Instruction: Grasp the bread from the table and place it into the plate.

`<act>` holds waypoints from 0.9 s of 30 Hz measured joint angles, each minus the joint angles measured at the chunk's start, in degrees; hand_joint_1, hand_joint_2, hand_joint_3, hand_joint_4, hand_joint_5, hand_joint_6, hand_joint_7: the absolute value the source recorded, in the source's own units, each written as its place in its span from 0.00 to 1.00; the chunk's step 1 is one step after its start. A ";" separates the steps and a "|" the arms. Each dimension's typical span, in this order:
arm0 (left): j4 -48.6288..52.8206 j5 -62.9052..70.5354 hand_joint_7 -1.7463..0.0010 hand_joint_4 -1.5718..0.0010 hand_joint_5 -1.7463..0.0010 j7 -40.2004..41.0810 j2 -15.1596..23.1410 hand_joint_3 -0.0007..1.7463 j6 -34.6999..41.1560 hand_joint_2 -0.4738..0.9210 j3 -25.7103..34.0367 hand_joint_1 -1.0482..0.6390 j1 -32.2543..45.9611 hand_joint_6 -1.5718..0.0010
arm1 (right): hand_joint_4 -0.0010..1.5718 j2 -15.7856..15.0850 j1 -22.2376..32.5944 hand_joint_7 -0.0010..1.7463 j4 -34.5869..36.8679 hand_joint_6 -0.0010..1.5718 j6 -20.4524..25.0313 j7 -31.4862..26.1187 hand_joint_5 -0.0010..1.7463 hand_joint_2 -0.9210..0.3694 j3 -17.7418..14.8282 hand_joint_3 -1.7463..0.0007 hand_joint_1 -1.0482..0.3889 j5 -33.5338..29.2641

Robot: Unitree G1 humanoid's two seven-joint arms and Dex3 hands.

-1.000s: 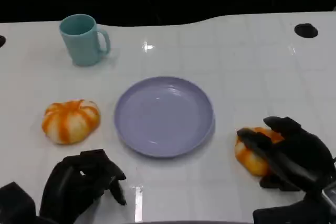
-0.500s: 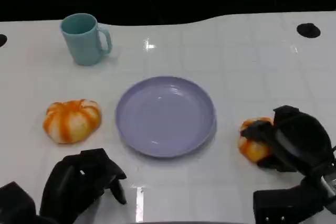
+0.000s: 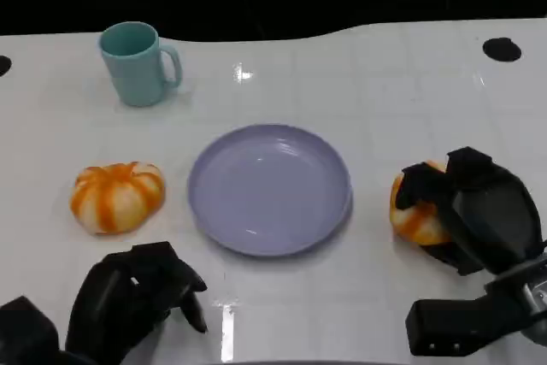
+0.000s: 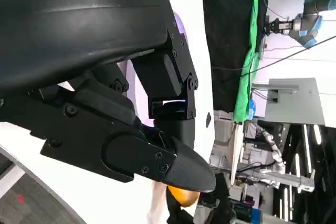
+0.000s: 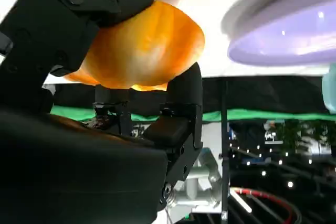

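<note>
An orange, white-striped bread (image 3: 412, 211) sits just right of the lilac plate (image 3: 269, 190), and my right hand (image 3: 479, 211) grips it from the right side. The right wrist view shows black fingers (image 5: 79, 3) wrapped around the bread (image 5: 142, 45), with the plate's rim (image 5: 283, 35) close beside it. A second, pumpkin-shaped bread (image 3: 116, 197) lies left of the plate, untouched. My left hand (image 3: 137, 297) rests near the table's front edge, below that second bread, fingers curled in and holding nothing. The plate has nothing on it.
A teal mug (image 3: 137, 63) stands at the back left, handle to the right. A black round hole (image 3: 502, 49) marks the table's far right. The white table (image 3: 359, 100) ends at a dark edge behind.
My right hand's fingers have closed around the right bread, and hand and bread have shifted up the picture, slightly away from the front edge. The left hand has stayed put.
</note>
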 measured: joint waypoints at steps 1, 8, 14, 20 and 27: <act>0.00 0.01 0.57 0.27 0.26 0.00 -0.03 0.03 0.00 1.00 -0.01 0.06 0.00 0.23 | 0.63 0.02 -0.19 1.00 0.03 0.48 -0.43 -0.13 1.00 0.50 -0.03 0.23 0.67 0.37; 0.00 0.07 0.56 0.27 0.26 0.03 -0.07 0.03 0.00 1.00 -0.03 0.06 0.00 0.23 | 0.63 1.26 -1.56 1.00 -0.50 0.47 -4.53 2.65 1.00 0.49 -1.05 0.21 0.67 6.29; 0.01 0.06 0.56 0.27 0.26 0.02 -0.07 0.03 -0.01 1.00 -0.03 0.07 0.00 0.23 | 0.62 4.05 -3.88 1.00 -1.48 0.46 -7.57 7.45 1.00 0.51 -1.51 0.18 0.64 9.94; 0.00 0.06 0.56 0.27 0.27 0.02 -0.05 0.03 0.00 1.00 -0.03 0.07 0.02 0.23 | 0.62 8.42 -7.88 0.96 -0.06 0.49 -9.86 12.50 1.00 0.51 -1.57 0.18 0.64 12.42; -0.01 0.05 0.56 0.26 0.27 0.00 -0.04 0.03 0.00 1.00 -0.03 0.06 0.07 0.23 | 0.62 14.30 -12.64 0.98 6.68 0.47 -11.61 13.77 1.00 0.51 -0.94 0.17 0.65 12.91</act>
